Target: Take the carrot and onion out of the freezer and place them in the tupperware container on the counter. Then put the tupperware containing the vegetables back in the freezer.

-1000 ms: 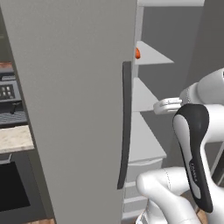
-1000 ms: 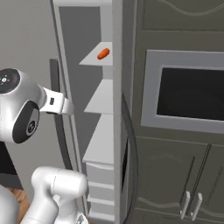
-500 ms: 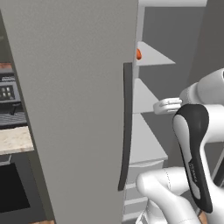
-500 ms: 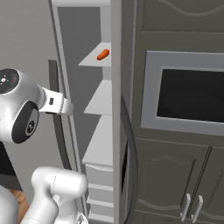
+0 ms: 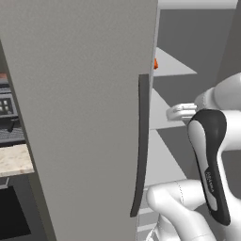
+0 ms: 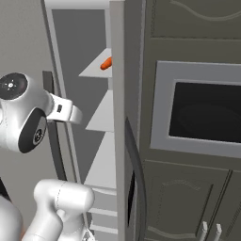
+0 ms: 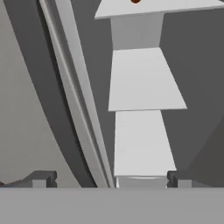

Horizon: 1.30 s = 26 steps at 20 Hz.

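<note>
Carrot (image 6: 107, 63): orange, lying on the top pale shelf inside the freezer; in the left base view a sliver of it peeps past the door edge.
Table (image 5: 14, 160): beige speckled top at far left of the left base view, beside the freezer door.
Freezer door (image 5: 84, 117): flat grey, swung open; long dark curved handle (image 5: 140, 146) running down its edge.
Shelves (image 7: 142, 81): pale, stacked one below another inside the freezer.
Gripper (image 7: 109, 179): fingers spread wide apart, holding nothing, pointed at the shelves.
Oven (image 6: 207, 113): dark window set in the dark cabinet right of the freezer.
</note>
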### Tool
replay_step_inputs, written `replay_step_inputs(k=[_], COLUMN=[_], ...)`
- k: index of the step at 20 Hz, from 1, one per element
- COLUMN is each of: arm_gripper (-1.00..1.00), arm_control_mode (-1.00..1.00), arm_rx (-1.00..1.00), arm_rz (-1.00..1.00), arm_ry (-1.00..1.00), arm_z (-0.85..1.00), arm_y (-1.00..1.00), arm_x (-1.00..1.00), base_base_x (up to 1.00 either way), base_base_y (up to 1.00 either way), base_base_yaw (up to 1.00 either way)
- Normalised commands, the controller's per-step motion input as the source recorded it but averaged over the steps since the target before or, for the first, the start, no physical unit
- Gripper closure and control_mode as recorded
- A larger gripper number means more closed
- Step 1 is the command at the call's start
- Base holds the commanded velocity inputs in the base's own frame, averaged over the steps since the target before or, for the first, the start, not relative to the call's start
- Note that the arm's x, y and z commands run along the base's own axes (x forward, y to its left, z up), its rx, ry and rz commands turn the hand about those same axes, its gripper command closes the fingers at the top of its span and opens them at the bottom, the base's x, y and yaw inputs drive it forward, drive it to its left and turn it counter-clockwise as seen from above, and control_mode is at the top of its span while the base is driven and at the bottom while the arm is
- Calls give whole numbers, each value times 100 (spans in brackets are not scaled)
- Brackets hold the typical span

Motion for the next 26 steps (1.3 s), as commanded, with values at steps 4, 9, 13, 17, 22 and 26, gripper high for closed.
replay_step_inputs(k=[4, 9, 13, 17, 22, 26], arm_gripper=[-100, -100, -100, -100, -100, -100], arm_control_mode=[-100, -100, -100, -100, -100, -100], arm_rx=[2, 1, 0, 0, 0, 0], arm_rz=[0, -3, -6, 0, 0, 0], arm_ry=[0, 1, 5, 0, 0, 0], arm_z=[16, 17, 21, 22, 8, 6], arm_y=[-22, -2, -35, -37, -6, 0], arm_x=[6, 34, 43, 30, 41, 31], base_base_x=[0, 0, 0, 0, 0, 0], base_base_y=[0, 0, 0, 0, 0, 0], base_base_yaw=[0, 0, 0, 0, 0, 0])
